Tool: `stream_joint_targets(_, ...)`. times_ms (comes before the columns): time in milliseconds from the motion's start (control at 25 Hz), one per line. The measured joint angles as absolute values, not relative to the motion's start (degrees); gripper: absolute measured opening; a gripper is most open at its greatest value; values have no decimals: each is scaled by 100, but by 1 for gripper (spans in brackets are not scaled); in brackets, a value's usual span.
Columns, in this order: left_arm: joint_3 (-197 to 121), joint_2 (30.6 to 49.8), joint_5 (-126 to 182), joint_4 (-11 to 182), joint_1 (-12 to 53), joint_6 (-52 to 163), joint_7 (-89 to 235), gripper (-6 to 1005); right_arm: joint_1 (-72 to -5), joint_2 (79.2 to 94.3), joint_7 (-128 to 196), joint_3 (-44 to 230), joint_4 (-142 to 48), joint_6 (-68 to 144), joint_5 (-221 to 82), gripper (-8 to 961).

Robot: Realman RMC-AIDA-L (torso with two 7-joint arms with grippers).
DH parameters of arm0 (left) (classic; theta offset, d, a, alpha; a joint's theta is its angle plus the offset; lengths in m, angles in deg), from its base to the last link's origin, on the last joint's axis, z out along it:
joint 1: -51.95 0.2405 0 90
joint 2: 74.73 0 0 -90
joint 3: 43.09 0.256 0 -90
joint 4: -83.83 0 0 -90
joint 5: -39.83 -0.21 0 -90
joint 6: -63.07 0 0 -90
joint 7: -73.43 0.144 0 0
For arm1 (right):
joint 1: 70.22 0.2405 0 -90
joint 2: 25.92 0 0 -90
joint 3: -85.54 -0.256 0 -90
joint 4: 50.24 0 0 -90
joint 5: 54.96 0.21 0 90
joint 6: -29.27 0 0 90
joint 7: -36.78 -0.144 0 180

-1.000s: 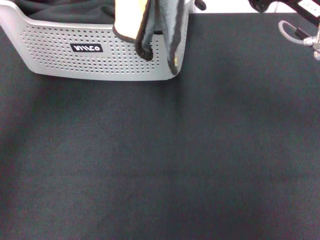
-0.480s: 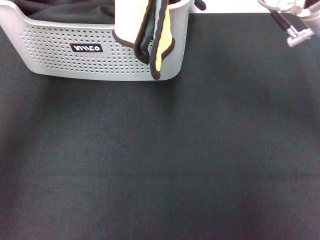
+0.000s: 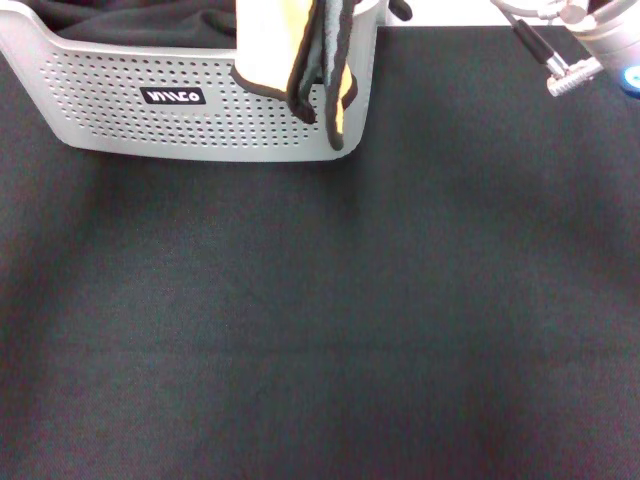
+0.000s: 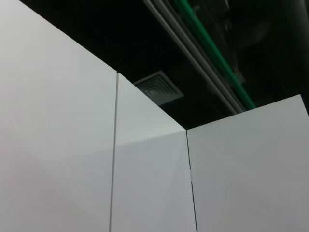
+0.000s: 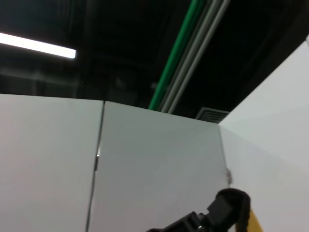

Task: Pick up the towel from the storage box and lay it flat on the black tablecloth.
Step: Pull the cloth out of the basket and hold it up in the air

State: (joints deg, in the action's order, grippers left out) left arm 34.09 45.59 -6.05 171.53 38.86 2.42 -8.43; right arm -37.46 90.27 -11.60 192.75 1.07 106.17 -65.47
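On the far left of the head view stands the storage box (image 3: 130, 120), a light grey basket with rows of small holes and a black label, and inside it a dark fabric bundle (image 3: 120, 20) is visible at the top edge. The towel (image 3: 295, 60) is already lifted out: it hangs in the air in front of the right corner of the box, bunched into vertical folds, with the pale yellow side toward the camera, a grey-green layer beside it and the black stitched edge going around the lower tips. Its upper part leaves the picture, so I cannot tell what holds it, nor the state of either gripper. So the picking seems done, but the laying is not: the black tablecloth (image 3: 330, 330) carries nothing on its wide middle and near part. What is left, as I judge, is to bring the towel over this free area, open the folds and put it down flat. At the far right corner only a part of the right arm (image 3: 580, 40), with a cable, is seen above the cloth.
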Motion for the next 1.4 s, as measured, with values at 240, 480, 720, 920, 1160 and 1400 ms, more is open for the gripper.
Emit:
stream_joint_targets(240,3409,4560,-598,17078,3839,261,-746,26,-3679,9026,-908,19592,73,10169,-6020,721)
stream_joint_targets(480,3408,4568,-587,17055,3791,302,-699,26,-3656,9026,-872,19639,49,9690,-5979,721)
stream_joint_targets(720,3408,4568,-587,17045,3750,319,-699,26,-3583,9026,-909,19777,-49,9469,-5965,721)
stream_joint_targets(920,3392,4569,-585,17040,3720,385,-699,26,-3560,9027,-917,20065,-58,9272,-5935,721)
stream_joint_targets(1160,3328,4557,-402,17047,3702,408,-579,26,-3591,9027,-918,20335,-59,8977,-5921,721)
stream_joint_targets(1400,3329,4552,-290,17060,3698,443,-447,26,-3656,9026,-918,20382,-122,8903,-5915,720)
